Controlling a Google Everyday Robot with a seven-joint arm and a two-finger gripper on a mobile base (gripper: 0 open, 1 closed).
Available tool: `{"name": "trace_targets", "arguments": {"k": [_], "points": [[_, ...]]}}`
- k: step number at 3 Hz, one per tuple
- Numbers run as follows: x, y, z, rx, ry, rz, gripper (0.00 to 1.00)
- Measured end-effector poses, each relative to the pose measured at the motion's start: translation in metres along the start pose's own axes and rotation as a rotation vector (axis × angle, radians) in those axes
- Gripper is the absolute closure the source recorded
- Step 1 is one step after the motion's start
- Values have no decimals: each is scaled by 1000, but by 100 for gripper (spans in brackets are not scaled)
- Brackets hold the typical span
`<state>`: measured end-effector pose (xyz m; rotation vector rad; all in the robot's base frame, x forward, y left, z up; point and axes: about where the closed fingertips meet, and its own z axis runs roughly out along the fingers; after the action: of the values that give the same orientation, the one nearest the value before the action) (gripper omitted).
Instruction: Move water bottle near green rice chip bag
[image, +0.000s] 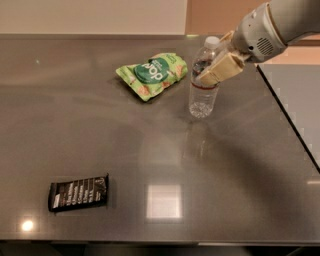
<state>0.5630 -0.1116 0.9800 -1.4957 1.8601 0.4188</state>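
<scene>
The water bottle (203, 82) is clear and ribbed, with a white cap and a red-and-white label band. It is held upright just above the grey table, just right of the green rice chip bag (152, 74), a light green crinkled pouch with a dark green "pop" logo. My gripper (216, 62) comes in from the upper right and is shut on the bottle's upper part, a cream finger (220, 70) lying across its front. A small gap separates bottle and bag.
A flat black wrapped bar (78, 192) lies at the front left of the grey table (165, 165). The table's right edge (287, 120) runs diagonally just right of the bottle, with a lighter surface beyond it.
</scene>
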Motion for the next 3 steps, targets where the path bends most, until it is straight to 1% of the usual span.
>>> {"name": "trace_targets", "arguments": {"k": [1,2,3], "points": [[-12,-47,25,24,-14,-11,100],[-25,-80,51,34,-23,-24,100],[-32,-100,76,29,-21,-22,100]]}}
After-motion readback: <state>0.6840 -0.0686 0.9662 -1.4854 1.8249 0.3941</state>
